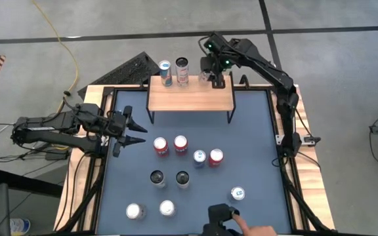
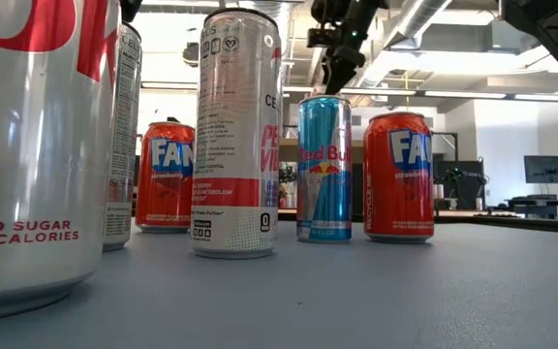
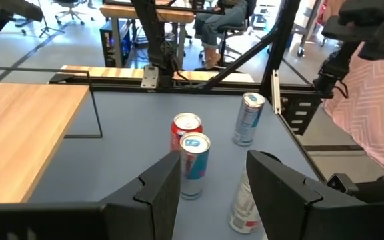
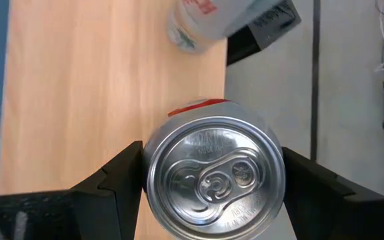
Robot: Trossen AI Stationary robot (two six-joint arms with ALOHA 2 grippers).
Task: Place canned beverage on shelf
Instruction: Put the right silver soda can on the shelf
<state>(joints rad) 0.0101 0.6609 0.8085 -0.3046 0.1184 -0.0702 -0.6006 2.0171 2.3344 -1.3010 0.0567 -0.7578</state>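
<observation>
The shelf [image 1: 189, 98], a light wooden top on thin black legs, stands at the far middle of the blue mat. Two cans [image 1: 165, 72] [image 1: 182, 69] stand along its far edge. My right gripper [image 1: 215, 75] is over the shelf's far right part, shut on a pale can with a silver top [image 4: 212, 177]. My left gripper [image 1: 133, 131] hangs open over the mat's left side, level, with nothing between its fingers [image 3: 159, 193]. Several more cans stand on the mat, among them a red one [image 1: 180, 143] and a blue one [image 1: 199, 157]. My right gripper pinches the can between its two fingers, one on each side of the wall just under the top rim [image 4: 153, 180]. The fingers come from above, slanting down. The can is upright over the wooden top; whether its bottom touches the shelf I cannot tell.
A slim can [image 4: 205, 20] stands on the shelf close to the left of the held one. A person's hand [image 1: 261, 231] and a dark device [image 1: 218, 216] are at the near edge. Free wood lies along the shelf's near half [image 1: 176, 105].
</observation>
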